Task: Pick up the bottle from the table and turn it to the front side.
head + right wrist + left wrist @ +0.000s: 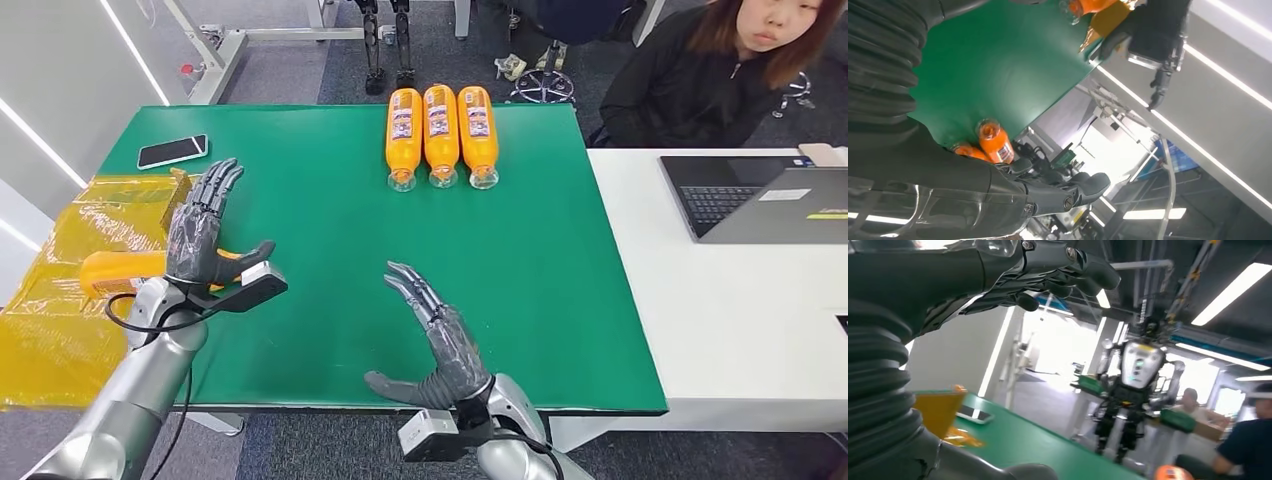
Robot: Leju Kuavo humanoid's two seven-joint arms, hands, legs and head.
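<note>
Three bottles (441, 135) are laid at upper centre; both hands, left (205, 235) and right (437, 340), are held empty, fingers apart.

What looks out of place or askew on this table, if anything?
One orange bottle lies apart from the rest, on the yellow plastic sheet by the table's left edge, partly hidden behind the left hand. The other three bottles lie neatly side by side at the far edge. Nothing looks spilled or damaged.

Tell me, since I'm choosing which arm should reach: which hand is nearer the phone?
Left. The left hand is just short of the phone; the right hand is far across the green mat.
</note>
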